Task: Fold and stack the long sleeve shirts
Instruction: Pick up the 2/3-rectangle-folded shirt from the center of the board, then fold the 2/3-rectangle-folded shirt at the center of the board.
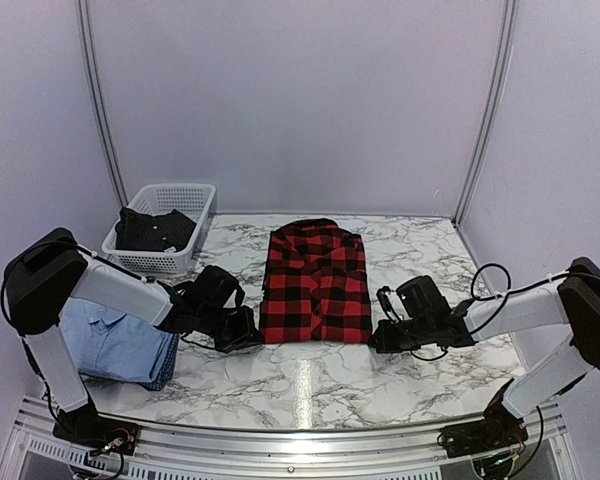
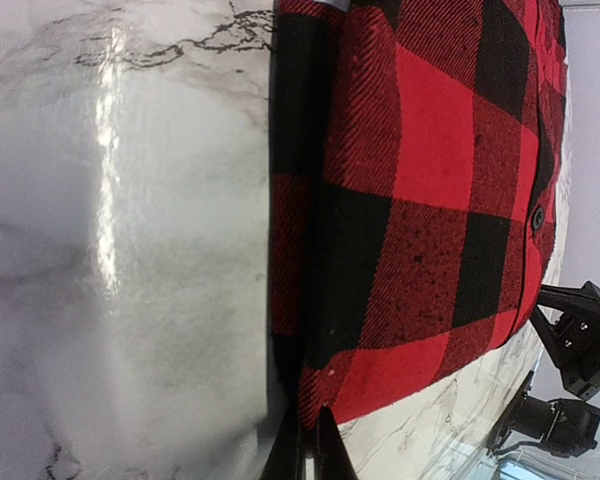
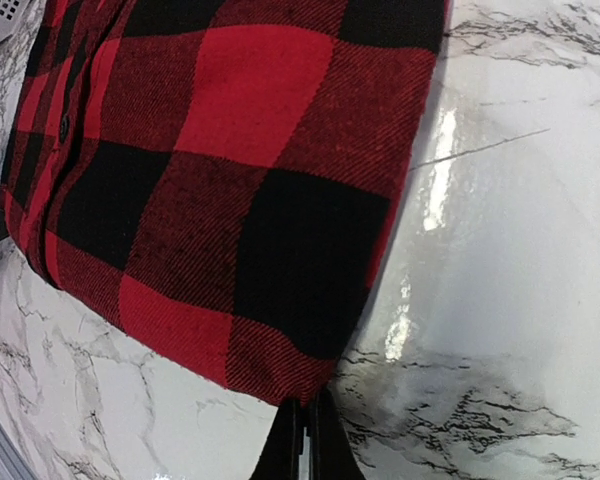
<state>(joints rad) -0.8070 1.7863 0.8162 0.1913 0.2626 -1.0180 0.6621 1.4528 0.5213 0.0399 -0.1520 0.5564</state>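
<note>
The red-and-black check flannel shirt [image 1: 315,282] lies folded flat in the middle of the marble table. My left gripper [image 1: 252,340] is at its near left corner. In the left wrist view the fingers [image 2: 310,440] are closed on that corner of the flannel [image 2: 420,200]. My right gripper [image 1: 378,340] is at the near right corner. In the right wrist view the fingers [image 3: 305,430] are closed on the tip of that corner of the flannel [image 3: 240,180]. The light blue shirt [image 1: 115,340] lies folded at the table's left edge, under my left arm.
A white mesh basket [image 1: 193,193] at the back left holds a dark garment [image 1: 152,230]. Bare marble table [image 1: 310,385] lies in front of the flannel. The enclosure walls close the back and the sides.
</note>
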